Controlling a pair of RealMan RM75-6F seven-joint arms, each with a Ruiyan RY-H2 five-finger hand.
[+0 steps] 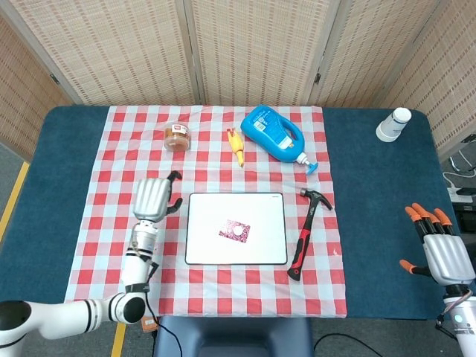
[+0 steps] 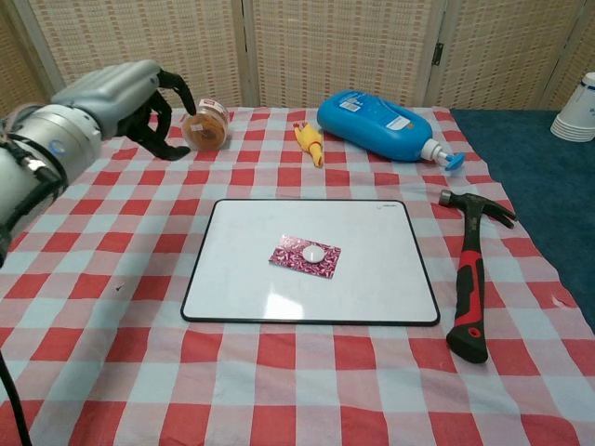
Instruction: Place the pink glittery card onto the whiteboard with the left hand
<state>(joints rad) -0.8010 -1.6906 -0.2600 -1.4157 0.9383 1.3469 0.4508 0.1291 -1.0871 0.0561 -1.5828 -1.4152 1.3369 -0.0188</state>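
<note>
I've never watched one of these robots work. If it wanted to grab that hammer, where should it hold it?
Probably around the red-and-black handle of the hammer, coming down from above. It lies flat on the checkered cloth beside the whiteboard, handle towards the robot, metal head at the far end.

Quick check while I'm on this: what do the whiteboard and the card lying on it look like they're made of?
Whiteboard: smooth glossy white surface with a thin dark frame; faint light reflections suggest coated board or melamine, though I can't confirm. Pink glittery card: thin and flat, likely paper or card stock with a speckled glitter finish, and a pale round piece at its centre whose material is unclear.
</note>
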